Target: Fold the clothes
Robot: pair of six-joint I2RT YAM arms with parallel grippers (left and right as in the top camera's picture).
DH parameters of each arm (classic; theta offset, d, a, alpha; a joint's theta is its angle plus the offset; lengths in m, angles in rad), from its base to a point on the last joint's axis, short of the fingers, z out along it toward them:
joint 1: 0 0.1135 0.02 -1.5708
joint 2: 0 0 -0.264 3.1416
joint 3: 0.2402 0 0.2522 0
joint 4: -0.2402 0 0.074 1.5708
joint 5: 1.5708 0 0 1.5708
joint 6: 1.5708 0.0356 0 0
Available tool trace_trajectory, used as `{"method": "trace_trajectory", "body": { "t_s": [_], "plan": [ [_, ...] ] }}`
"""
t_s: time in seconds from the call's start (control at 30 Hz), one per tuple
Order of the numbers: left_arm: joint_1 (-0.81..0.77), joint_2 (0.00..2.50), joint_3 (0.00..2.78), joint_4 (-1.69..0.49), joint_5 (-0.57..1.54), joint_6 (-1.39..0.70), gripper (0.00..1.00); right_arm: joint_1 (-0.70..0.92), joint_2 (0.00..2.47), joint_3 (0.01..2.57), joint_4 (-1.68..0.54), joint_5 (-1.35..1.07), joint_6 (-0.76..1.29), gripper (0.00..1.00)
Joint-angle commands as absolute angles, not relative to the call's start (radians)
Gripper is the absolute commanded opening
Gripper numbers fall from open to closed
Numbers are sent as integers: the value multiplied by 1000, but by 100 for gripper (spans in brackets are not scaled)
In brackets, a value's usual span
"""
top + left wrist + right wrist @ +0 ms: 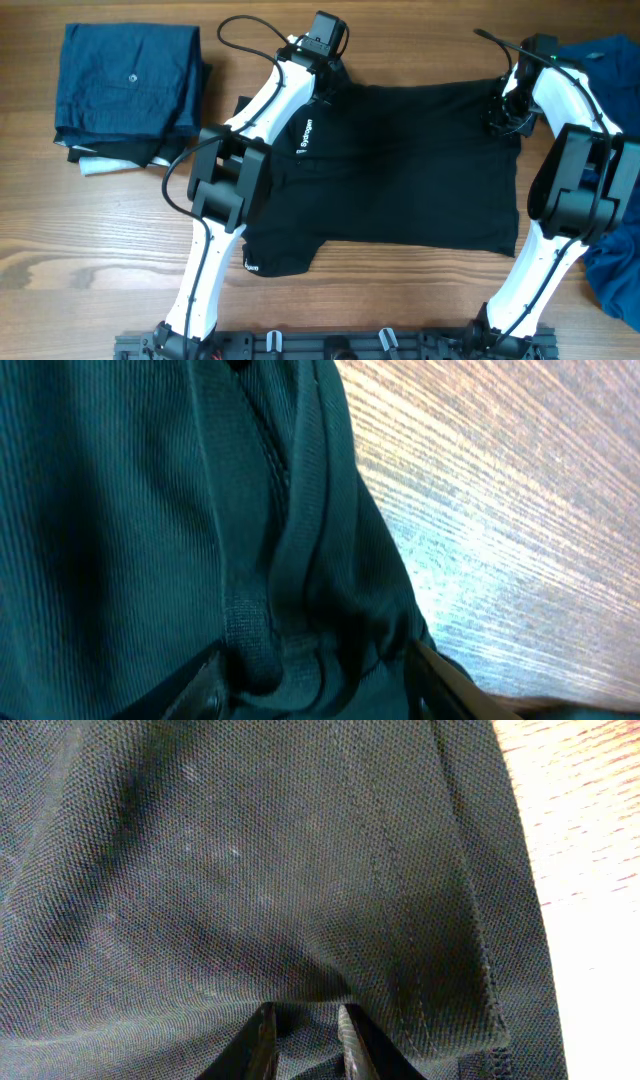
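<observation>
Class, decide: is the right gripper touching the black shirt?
Touching. The right wrist view shows the shirt lying under the part-open fingers of the right gripper, with the fabric puckering at their tips.

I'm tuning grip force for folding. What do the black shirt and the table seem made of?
The black shirt is likely a matte knit fabric; the right wrist view shows fine mesh-like texture and a stitched hem. The table is wood or wood-look laminate, fairly smooth; grain lines run across it, with some glare.
</observation>
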State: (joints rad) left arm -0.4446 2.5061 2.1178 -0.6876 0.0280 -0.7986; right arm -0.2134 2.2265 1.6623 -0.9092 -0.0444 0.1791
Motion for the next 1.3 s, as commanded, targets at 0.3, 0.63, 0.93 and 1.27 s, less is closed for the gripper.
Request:
{"method": "trace_trajectory", "body": {
  "t_s": [0.3, 0.63, 0.93, 1.27],
  "plan": [
    [-425, 2534, 2106, -575, 36, -793, 4, -222, 2299, 1628, -883, -46, 186, 24],
    [-426, 2549, 2106, -419, 36, -793, 12, -222, 2299, 1628, -879, -46, 186, 25],
    [-426, 2580, 2109, -200, 168, -522, 24, -222, 2299, 1628, -871, -46, 186, 25],
    [-315, 2297, 2149, -494, 140, -396, 52, -222, 2299, 1628, -873, -46, 186, 26]
  ]
}}
